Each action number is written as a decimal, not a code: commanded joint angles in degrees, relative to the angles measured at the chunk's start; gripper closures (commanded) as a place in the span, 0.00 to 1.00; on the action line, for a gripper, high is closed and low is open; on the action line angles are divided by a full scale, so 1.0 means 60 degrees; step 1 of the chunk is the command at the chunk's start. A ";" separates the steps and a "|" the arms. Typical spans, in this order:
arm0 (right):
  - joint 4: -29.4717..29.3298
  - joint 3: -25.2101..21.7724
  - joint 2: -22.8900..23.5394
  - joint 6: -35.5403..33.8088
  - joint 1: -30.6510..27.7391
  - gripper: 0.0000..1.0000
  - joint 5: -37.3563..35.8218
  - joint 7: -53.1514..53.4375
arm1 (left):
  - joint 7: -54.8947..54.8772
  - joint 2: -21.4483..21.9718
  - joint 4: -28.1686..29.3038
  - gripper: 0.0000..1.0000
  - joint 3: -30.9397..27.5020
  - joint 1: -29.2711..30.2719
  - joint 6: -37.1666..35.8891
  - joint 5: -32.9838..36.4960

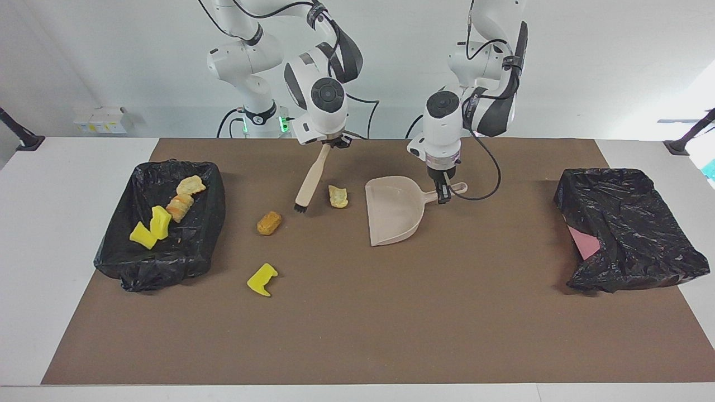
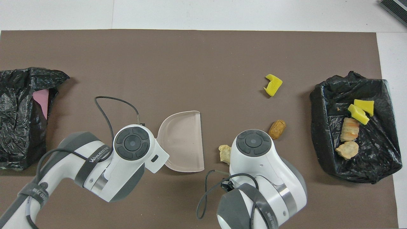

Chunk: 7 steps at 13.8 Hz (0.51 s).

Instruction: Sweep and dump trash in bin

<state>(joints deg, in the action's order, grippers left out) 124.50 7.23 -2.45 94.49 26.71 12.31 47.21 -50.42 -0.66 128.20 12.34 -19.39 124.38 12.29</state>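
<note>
A brown mat (image 1: 357, 335) covers the white tabletop (image 1: 67, 223) under a pale wall. The right tool (image 1: 333, 143) hangs low, clamped on the brush (image 1: 309, 181) handle, bristles just beside a tan scrap (image 1: 338, 196). The left tool (image 1: 444, 194) grips the dustpan (image 1: 394, 211) handle, pan mouth facing that scrap. Two more scraps (image 1: 268, 223) lie toward the right arm's end, others in the lined bin (image 1: 206, 223).

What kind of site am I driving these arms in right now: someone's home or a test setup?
Most likely a lab test bench: two Franka arms bolted at a white table, a brown mat marking the workspace, staged trash scraps and bag-lined bins.
</note>
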 commanded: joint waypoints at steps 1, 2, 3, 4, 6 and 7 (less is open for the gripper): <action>0.0739 0.0040 -0.0458 0.0509 0.0088 1.00 0.0014 -0.0793 | 0.0580 0.0446 0.0561 1.00 -0.0080 -0.0459 0.0306 0.0091; 0.0812 0.0040 -0.0210 0.1135 0.0336 1.00 0.0072 -0.0764 | 0.0667 0.0461 0.0562 1.00 -0.0080 -0.0475 0.0306 0.0091; 0.0812 0.0040 0.0228 0.1765 0.0440 1.00 0.0131 -0.0750 | 0.0770 0.0461 0.0562 1.00 -0.0080 -0.0490 0.0306 0.0091; 0.0783 0.0055 0.0667 0.2336 0.0774 1.00 0.0189 -0.0735 | 0.0771 0.0461 0.0576 1.00 -0.0080 -0.0490 0.0306 0.0076; 0.0652 0.0055 0.0949 0.3072 0.1099 1.00 0.0583 -0.0793 | 0.0916 0.0577 0.0751 1.00 -0.0080 -0.0490 0.0335 0.0061; 0.0202 0.0084 0.1167 0.3046 0.1129 1.00 0.0832 -0.0808 | 0.0917 0.0593 0.0796 1.00 -0.0080 -0.0490 0.0335 0.0061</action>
<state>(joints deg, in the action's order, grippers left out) 128.92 7.51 2.31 112.15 33.54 14.28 44.10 -46.32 0.76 129.82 12.46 -21.22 124.51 12.28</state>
